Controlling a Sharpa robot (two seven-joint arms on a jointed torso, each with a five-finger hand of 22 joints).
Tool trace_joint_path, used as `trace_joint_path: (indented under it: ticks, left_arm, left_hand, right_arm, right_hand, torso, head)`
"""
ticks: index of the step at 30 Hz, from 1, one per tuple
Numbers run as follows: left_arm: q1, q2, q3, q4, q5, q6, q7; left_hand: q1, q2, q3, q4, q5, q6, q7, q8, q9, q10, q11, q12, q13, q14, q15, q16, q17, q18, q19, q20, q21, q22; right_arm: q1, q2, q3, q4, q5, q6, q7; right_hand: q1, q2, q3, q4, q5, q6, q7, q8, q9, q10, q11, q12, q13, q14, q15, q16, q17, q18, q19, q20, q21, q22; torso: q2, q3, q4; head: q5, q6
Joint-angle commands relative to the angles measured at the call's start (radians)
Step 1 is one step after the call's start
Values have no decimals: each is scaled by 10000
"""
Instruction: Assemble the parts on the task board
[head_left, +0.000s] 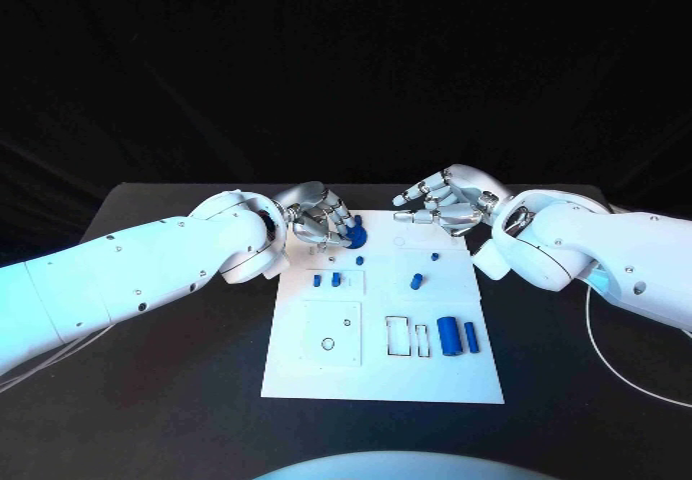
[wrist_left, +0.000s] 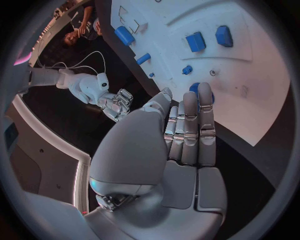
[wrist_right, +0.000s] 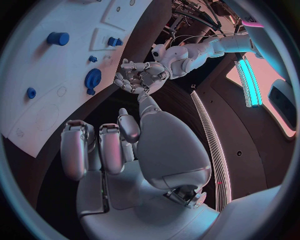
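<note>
On the black table (head_left: 173, 370) we see the flat white task board (head_left: 310, 375), with our silver left hand (head_left: 323, 222) at its far left corner, fingers bent and close together over a round blue disc part (head_left: 358, 237); whether they touch it, we cannot tell. Our silver right hand (head_left: 447, 205) hangs at the far right edge with fingers curled in and holding nothing. Small blue block parts (head_left: 336, 279) sit mid-board, and two blue cylinder parts (head_left: 459, 335) lie nearer us.

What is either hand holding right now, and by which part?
Nothing, as far as shows. The left hand reaches over a round blue part without closing on it; the right hand hovers, fingers curled, holding nothing.
</note>
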Motion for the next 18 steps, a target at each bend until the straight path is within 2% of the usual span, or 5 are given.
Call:
trace_joint_path:
  ticks: [1, 3, 9, 15, 18]
  left_arm:
    - [-42, 281, -78, -218, -2071, -593, 788]
    - [-56, 468, -140, -334, -2655, -684, 477]
    - [-92, 894, -234, -572, -3816, -80, -540]
    - [-137, 1196, -274, -857, -4362, 628, -1088]
    - [-178, 1362, -282, -1073, -4564, 737, -1053]
  left_hand:
    - [-79, -203, 104, -26, -59, 456, -19, -429, -366, 314, 5, -321, -625, 343, -52, -74, -295, 200, 336, -73, -136, -206]
    - [-120, -210, 159, -16, -11, 824, 109, -467, -440, 494, 25, -376, -817, 475, -60, -62, -374, 188, 486, -85, -170, -275]
    - [-386, -474, 5, 30, -93, 1161, -88, -870, -734, 344, -88, -740, -1365, 1157, -166, 530, -208, 201, 1116, -171, -125, -384]
    - [-440, -472, -99, 21, -89, 1465, -115, -1175, -946, 444, -130, -794, -1708, 2406, -228, 3324, 2364, 162, 1852, -268, 322, -118]
    - [-711, -500, -340, 189, -111, 1644, -69, -1300, -1033, 713, -118, -695, -1810, 2982, -196, 4659, 3713, -136, 2543, -267, 2372, 1452]
  right_arm:
    - [-10, 17, 0, -11, -33, -106, 169]
    - [-11, 19, 0, -8, -36, -116, 167]
    - [-12, 22, 0, -4, -48, -130, 165]
    - [-12, 31, 0, -7, -54, -44, 176]
    - [-13, 39, 0, -22, -55, -13, 178]
  right_hand:
    - [-18, 91, -43, -29, 57, 57, -2, 28, 10, -33, 3, 9, -8, 552, -62, -47, 350, 161, -64, 2, -59, 9]
    - [-8, 106, -36, -35, 62, 56, -3, 28, 10, -43, 3, -1, -20, 551, -62, -52, 343, 162, -66, 2, -62, 4]
    - [2, 126, -29, -39, 67, 53, -1, 27, 9, -48, 4, -5, -25, 549, -63, -60, 332, 163, -68, 2, -66, -1]
    - [11, 145, -22, -43, 73, 50, 0, 25, 9, -53, 4, -8, -30, 555, -63, -44, 359, 163, -67, 1, -67, -1]
    - [11, 145, -22, -43, 73, 50, 0, 25, 9, -53, 4, -8, -30, 555, -63, -44, 359, 163, -67, 1, -67, -1]
  torso:
    - [5, 1, -3]
    - [4, 7, 2]
    - [8, 3, -11]
    - [-1, 6, -3]
    - [-15, 2, 23]
  head:
    - [-46, 44]
    - [-64, 64]
    - [-94, 58]
    - [-75, 88]
    - [-87, 91]
